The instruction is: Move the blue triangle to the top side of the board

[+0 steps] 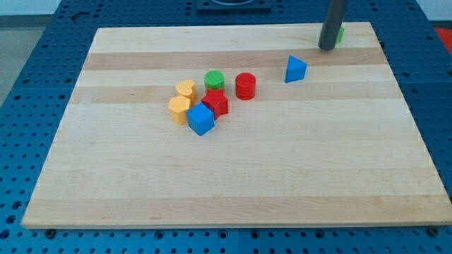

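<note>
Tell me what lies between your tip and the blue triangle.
Nothing: in the camera view only bare board separates my tip from the blue triangle, which sits down-left of it.

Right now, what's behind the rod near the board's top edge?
A green block peeks out on the view's right of my tip. The rod covers most of it, so its shape can't be made out.

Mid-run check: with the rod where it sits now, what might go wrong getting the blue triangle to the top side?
1. My tip sits above and right of the blue triangle, so pushing from here would likely drive it down-left, away from the top.
2. A green block is partly hidden behind the rod; moving off could knock it over the board's top edge.
</note>
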Controlling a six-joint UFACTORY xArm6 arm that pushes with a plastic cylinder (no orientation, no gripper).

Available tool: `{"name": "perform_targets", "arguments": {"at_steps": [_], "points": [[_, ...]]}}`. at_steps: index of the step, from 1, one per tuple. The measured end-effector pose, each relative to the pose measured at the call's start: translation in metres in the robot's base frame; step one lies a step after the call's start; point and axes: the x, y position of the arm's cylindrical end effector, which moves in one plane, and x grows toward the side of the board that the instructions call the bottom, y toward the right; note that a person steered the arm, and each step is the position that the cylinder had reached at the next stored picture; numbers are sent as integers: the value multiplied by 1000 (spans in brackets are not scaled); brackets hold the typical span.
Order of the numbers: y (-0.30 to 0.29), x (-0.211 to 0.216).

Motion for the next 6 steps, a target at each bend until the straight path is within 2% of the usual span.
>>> {"name": "perform_targets", "arguments": {"at_steps": [1, 2, 3, 4, 6], "points": [[5, -15], [8, -12], [32, 37], [21, 92], [-96, 103]]}}
